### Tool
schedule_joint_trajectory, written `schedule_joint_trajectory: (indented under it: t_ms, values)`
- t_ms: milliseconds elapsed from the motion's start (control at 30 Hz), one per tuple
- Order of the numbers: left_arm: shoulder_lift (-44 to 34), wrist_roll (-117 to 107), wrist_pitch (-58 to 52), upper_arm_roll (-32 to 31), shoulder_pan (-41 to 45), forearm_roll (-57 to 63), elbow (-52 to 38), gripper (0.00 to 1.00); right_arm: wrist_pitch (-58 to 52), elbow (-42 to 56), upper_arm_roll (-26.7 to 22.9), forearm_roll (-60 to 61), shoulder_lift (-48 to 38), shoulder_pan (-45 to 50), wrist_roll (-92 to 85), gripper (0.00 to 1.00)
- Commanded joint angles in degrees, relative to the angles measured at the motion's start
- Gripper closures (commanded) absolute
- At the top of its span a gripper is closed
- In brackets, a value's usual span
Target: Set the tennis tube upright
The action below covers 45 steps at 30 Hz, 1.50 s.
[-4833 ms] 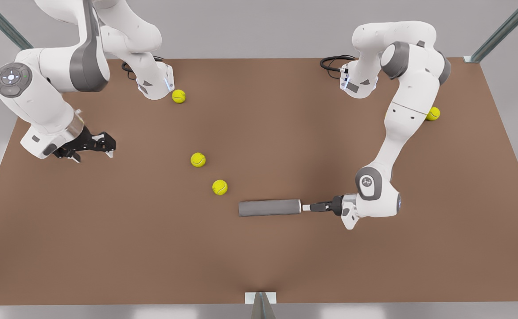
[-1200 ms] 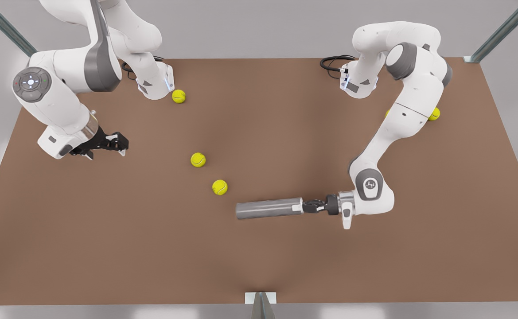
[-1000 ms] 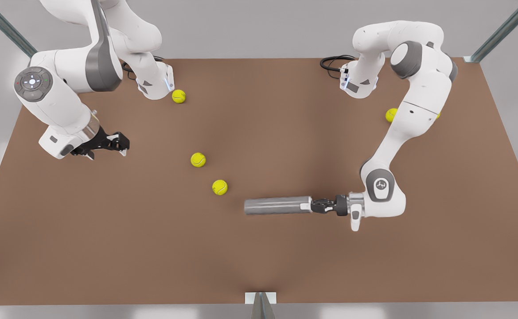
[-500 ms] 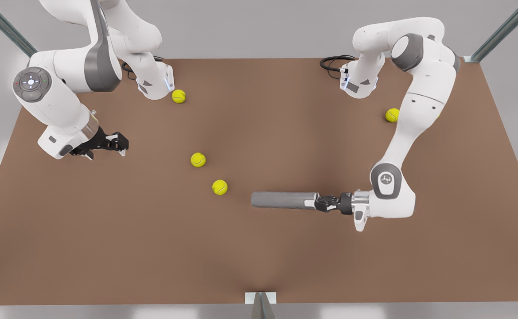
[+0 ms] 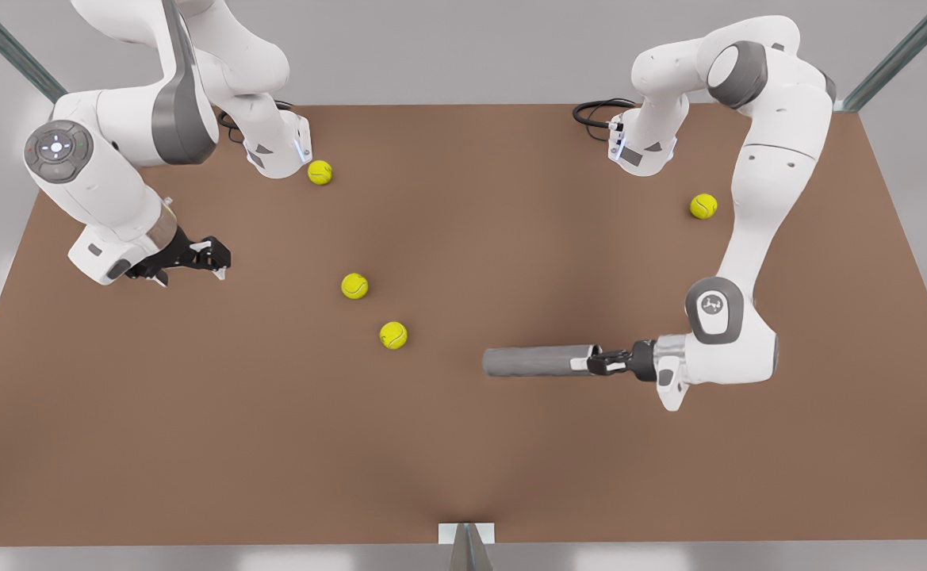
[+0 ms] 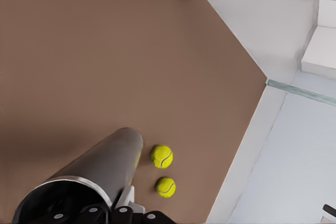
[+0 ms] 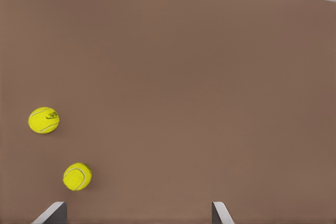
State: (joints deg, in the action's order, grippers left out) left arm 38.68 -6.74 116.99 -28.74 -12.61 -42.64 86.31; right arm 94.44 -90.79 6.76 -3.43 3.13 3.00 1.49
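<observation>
The left pincer (image 5: 595, 362) covers the tennis tube's (image 5: 537, 362) rim end; the right pincer's fingertips (image 7: 52, 213) are cropped.

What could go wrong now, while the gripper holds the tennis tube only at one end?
1. The left gripper pinches the tennis tube at its rim end, so the long body sticks out sideways; it may slip or rotate in the fingers when tilted.
2. Two tennis balls lie on the table beyond the free end; a wide swing could knock them.
The right gripper waits open, far off, unable to steady it.
</observation>
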Motion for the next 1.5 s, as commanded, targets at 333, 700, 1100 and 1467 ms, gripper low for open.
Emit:
schedule_joint_trajectory:
  t_ms: [333,700,1100,1467]
  values:
    - [-4.84,-4.95,-0.01,0.0,-0.75,13.46,1.49,0.79,0.13,0.0,0.01,0.0,0.3,-0.1,0.0,0.0]
    - [-8.01,-8.99,-1.59,0.0,-0.75,26.29,1.41,0.79,0.13,0.09,0.01,0.0,0.38,-0.01,0.0,0.0]
    - [-11.7,-15.67,-5.45,-0.53,0.48,45.98,1.05,0.79,-0.05,0.0,0.01,0.0,0.38,-0.28,-0.09,0.0]
    - [-10.73,-16.64,-7.04,-0.53,0.75,58.02,0.88,0.79,-0.4,0.0,0.01,0.0,0.3,-0.28,-0.09,0.0]
